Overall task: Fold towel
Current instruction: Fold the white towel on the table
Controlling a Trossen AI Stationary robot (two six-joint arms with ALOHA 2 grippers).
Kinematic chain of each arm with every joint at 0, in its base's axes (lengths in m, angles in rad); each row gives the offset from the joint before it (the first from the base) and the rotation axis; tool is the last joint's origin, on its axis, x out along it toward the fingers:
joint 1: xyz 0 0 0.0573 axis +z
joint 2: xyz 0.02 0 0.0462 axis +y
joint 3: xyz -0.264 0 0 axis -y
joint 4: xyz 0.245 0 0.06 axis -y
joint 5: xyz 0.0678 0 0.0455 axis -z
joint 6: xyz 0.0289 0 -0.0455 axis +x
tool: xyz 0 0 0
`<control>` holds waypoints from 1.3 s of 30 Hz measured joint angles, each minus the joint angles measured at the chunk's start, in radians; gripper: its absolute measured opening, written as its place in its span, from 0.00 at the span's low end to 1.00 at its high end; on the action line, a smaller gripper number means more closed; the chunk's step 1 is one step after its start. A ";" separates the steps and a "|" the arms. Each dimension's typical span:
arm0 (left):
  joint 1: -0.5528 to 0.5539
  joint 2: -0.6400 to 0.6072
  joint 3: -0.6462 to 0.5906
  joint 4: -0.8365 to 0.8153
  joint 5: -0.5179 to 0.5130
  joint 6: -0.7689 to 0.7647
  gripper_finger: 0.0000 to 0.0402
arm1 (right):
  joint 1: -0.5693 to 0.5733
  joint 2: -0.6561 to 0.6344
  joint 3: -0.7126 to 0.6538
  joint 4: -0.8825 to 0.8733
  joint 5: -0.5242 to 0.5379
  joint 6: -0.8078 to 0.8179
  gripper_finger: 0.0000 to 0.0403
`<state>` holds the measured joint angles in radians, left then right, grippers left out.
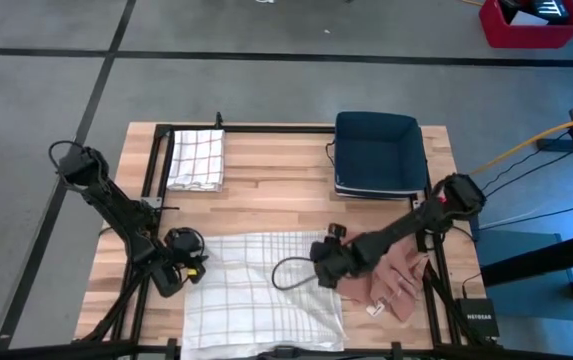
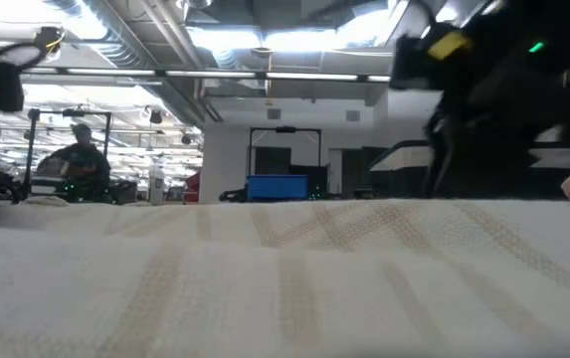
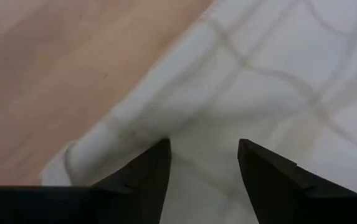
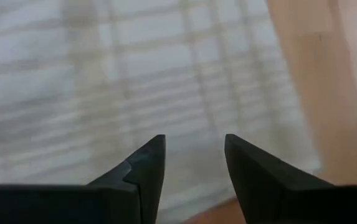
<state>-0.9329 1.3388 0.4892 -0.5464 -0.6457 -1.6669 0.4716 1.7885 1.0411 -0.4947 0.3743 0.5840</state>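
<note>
A white towel with thin checked lines (image 1: pixel 261 290) lies spread flat near the table's front edge; it fills the low view's foreground (image 2: pixel 285 278). My left gripper (image 1: pixel 192 264) stands open at the towel's left edge, its fingers (image 3: pixel 147 168) pointing slantwise down over the hem near a corner (image 3: pixel 122 124). My right gripper (image 1: pixel 322 262) stands open at the towel's right edge, over the cloth (image 4: pixel 134 81) just inside that edge. Neither has cloth between its fingers.
A crumpled pink cloth (image 1: pixel 391 282) lies just right of the towel, under my right arm. A folded checked towel (image 1: pixel 196 158) sits at the back left, a dark blue bin (image 1: pixel 378 152) at the back right. A black cable loop (image 1: pixel 288 272) hangs over the towel.
</note>
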 joint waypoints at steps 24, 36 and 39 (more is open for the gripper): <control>0.050 -0.224 0.131 -0.489 0.029 0.030 0.45 | -0.224 -0.006 -0.107 0.080 -0.225 -0.353 0.41; 0.209 -0.257 -0.049 -0.344 0.143 0.181 0.45 | -0.223 0.017 -0.089 0.342 -0.200 -0.426 0.41; 0.241 -0.257 -0.046 -0.338 0.140 0.159 0.45 | -0.223 0.031 -0.089 0.280 -0.211 -0.427 0.41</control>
<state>-0.6922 1.0813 0.4431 -0.8845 -0.5056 -1.5078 0.2484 1.8194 0.9520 -0.2149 0.1629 0.1569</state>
